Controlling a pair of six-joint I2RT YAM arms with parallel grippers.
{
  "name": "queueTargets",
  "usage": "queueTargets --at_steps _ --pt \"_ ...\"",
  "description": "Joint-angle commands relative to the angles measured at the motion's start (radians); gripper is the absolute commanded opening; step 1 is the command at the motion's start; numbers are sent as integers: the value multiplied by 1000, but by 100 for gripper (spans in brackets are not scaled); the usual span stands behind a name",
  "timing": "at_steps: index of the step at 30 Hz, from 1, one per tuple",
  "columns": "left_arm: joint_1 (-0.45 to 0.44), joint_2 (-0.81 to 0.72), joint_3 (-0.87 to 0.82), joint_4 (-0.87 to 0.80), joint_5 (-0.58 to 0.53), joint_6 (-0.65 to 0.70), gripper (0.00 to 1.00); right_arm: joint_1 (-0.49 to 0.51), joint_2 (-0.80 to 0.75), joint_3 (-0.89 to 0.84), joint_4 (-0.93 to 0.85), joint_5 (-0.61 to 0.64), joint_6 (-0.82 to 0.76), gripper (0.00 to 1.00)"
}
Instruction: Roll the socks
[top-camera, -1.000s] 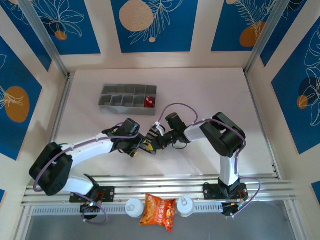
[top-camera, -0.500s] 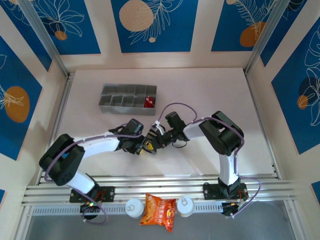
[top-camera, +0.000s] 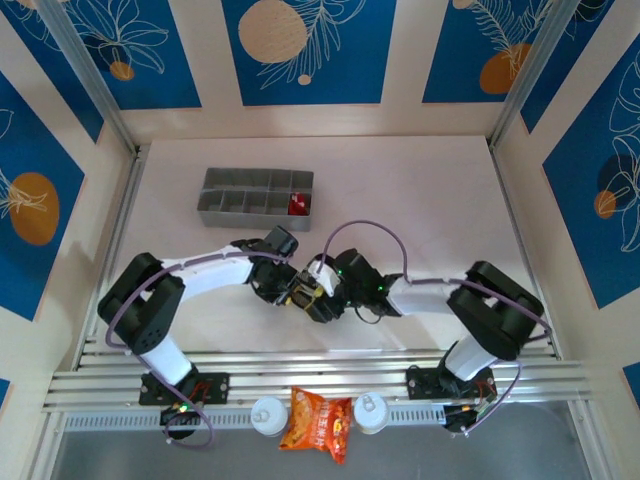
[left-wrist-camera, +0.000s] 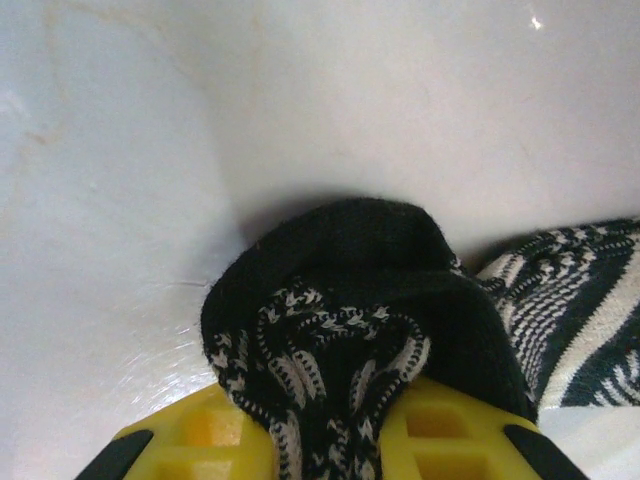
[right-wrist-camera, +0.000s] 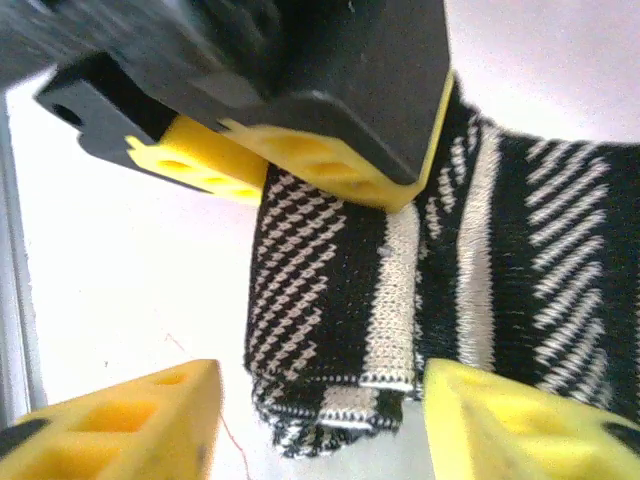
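Left gripper (left-wrist-camera: 325, 445) is pinching the striped sock (left-wrist-camera: 350, 300), with a bunch of its black cuff clamped between the yellow fingers (left-wrist-camera: 200, 445). The right gripper (right-wrist-camera: 320, 425) is spread, and the sock's folded end lies between its fingers with a gap on one side. Both grippers meet near the grey tray (top-camera: 256, 224), in front of its right end. The red sock (top-camera: 298, 205) sits in the tray's near-right compartment.
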Motion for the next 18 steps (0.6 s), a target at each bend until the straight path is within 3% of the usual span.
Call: queueTargets --at_steps 1,10,14,18 --pt "-17 67 -6 -201 8 4 9 82 -73 -32 51 256 -115 64" --pt "-16 100 30 -221 30 17 8 224 -11 22 49 511 -202 65" --pt "-18 103 26 -206 44 11 8 228 46 57 59 537 -212 63" --pt "-16 99 19 -184 64 -4 8 243 99 88 34 539 -191 53"
